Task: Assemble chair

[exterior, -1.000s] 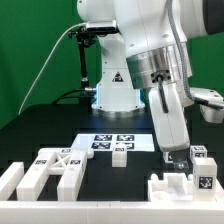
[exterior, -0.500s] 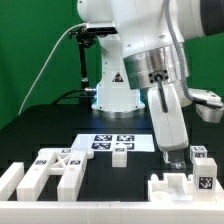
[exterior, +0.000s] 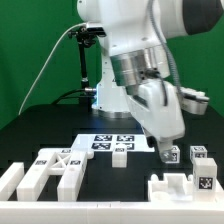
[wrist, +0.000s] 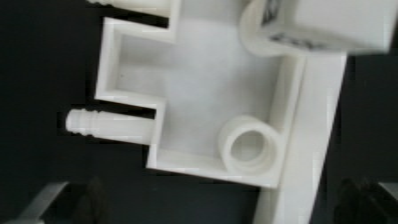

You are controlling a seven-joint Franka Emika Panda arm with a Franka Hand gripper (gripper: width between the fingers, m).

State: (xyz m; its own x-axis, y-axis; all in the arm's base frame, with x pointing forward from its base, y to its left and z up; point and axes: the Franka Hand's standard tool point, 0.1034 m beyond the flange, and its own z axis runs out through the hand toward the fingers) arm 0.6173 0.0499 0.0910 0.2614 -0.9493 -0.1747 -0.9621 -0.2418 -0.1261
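Observation:
Loose white chair pieces lie on the black table. A wide notched piece (exterior: 172,187) sits at the front on the exterior view's right. My gripper (exterior: 165,150) hangs just above and behind it, next to a small tagged block (exterior: 173,155). In the wrist view a flat white piece (wrist: 205,95) with two side pegs and a round hole lies below the gripper (wrist: 205,208). The fingers show only as dark blurs at the two lower corners, wide apart, with nothing between them.
A cluster of white pieces (exterior: 48,170) lies at the exterior view's front left. A small block (exterior: 120,153) sits by the marker board (exterior: 112,140). Tagged blocks (exterior: 203,165) stand on the exterior view's far right. The robot base (exterior: 112,95) is behind.
The arm has swung toward the exterior view's left and the wrist has turned. The gripper shifted slightly left, uncovering a small tagged block beside it. No piece has moved.

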